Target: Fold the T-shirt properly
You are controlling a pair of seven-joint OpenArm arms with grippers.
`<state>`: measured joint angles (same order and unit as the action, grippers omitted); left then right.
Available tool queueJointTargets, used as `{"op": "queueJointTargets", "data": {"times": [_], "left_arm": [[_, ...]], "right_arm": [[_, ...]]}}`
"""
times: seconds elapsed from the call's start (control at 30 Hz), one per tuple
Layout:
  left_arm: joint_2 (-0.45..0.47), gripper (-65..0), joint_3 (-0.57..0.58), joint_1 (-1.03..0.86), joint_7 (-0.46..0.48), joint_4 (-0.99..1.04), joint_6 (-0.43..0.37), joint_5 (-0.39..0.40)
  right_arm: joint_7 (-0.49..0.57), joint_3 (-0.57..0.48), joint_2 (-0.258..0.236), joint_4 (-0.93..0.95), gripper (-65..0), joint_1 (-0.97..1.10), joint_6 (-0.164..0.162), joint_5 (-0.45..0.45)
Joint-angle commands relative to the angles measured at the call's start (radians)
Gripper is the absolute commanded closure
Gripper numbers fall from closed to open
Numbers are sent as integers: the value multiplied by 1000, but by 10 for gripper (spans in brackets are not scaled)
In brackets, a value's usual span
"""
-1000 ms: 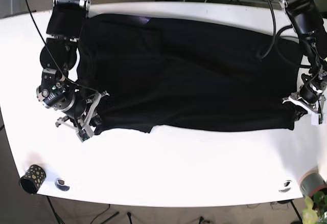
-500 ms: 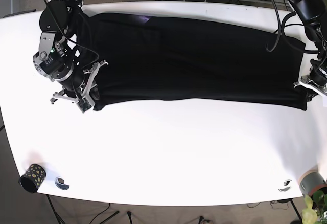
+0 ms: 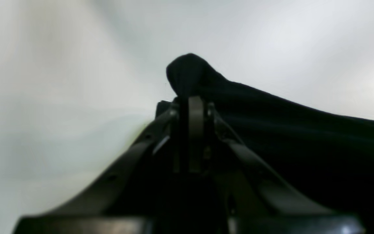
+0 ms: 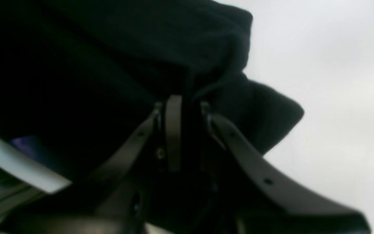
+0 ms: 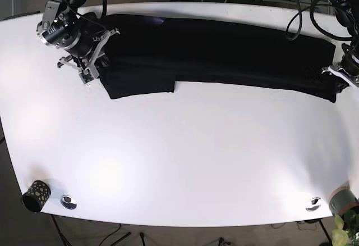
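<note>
The black T-shirt (image 5: pixel 224 49) lies as a long narrow band along the far side of the white table (image 5: pixel 185 156), with a lower flap at its left end. At that left end my right gripper (image 5: pixel 94 69) pinches the cloth. Up close, the right gripper (image 4: pixel 182 99) is shut on a bunched fold of the T-shirt (image 4: pixel 109 48). At the far right end my left gripper (image 5: pixel 338 79) holds the shirt's corner. The left wrist view shows the left gripper (image 3: pixel 192 99) shut on a black nub of the T-shirt (image 3: pixel 304 136).
A black dotted cup (image 5: pixel 36 195) and a small metal ring (image 5: pixel 68 201) sit at the near left corner. Another ring (image 5: pixel 313 204) and a grey pot (image 5: pixel 343 201) with a plant are at the near right. Cables run behind the table's far edge.
Both grippers have carried the shirt's near edge toward the far side of the table. The black band has grown narrower and now lies close to the far edge.
</note>
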<state>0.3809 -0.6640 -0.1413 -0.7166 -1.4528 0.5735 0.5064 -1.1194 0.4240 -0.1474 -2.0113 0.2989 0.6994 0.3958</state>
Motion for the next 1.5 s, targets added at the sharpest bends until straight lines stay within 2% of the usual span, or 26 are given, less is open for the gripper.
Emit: {"op": "queueJointTargets", "data": {"times": [0.0, 0.13, 0.5, 0.57, 0.63, 0.67, 0.8, 0.87, 0.9, 1.07, 1.27, 1.4, 1.47], "left_arm": [[23, 0, -9, -19, 15, -19, -4, 19], [25, 0, -9, -67, 15, -19, -4, 27], [25, 0, -3, -149, 15, -15, -4, 21], [25, -11, 0, -157, 15, -15, -4, 19], [25, -68, 2, -159, 15, -15, -4, 19], [25, -117, 2, -159, 15, -15, -4, 19], [25, -390, 2, -157, 15, -22, -4, 27], [22, -513, 2, -151, 15, -22, -10, 28], [16, -532, 2, -139, 15, -24, -10, 28], [-44, -513, -1, -99, 10, -91, -10, 27], [-98, -513, 37, -97, -74, -145, -7, 18], [-101, -513, 77, -100, -82, -124, -7, 11], [-102, -513, 88, -102, -82, -98, -7, -9]], "right_arm": [[-26, 36, -11, -18, -55, -5, -1, 61], [-83, 83, -11, -18, -55, 4, -1, 114], [-87, 97, -10, -15, -65, 93, -1, 121], [-87, 97, -10, -12, -97, 98, -1, 116], [-87, 97, -10, -3, -170, 98, -1, 117], [-87, 97, -10, 1, -219, 98, -1, 121], [-87, 97, -10, -3, -428, 93, -1, 124], [-80, 97, -8, -9, -472, 90, -1, 144], [-77, 97, -8, -10, -472, 90, -1, 173], [-60, 89, -13, -6, -472, 72, -1, 302], [-60, 17, -8, 5, -465, 70, -1, 318], [-57, -21, -8, 48, -349, 73, -1, 259], [-55, -30, -8, 74, -250, 72, -1, 200]]}}
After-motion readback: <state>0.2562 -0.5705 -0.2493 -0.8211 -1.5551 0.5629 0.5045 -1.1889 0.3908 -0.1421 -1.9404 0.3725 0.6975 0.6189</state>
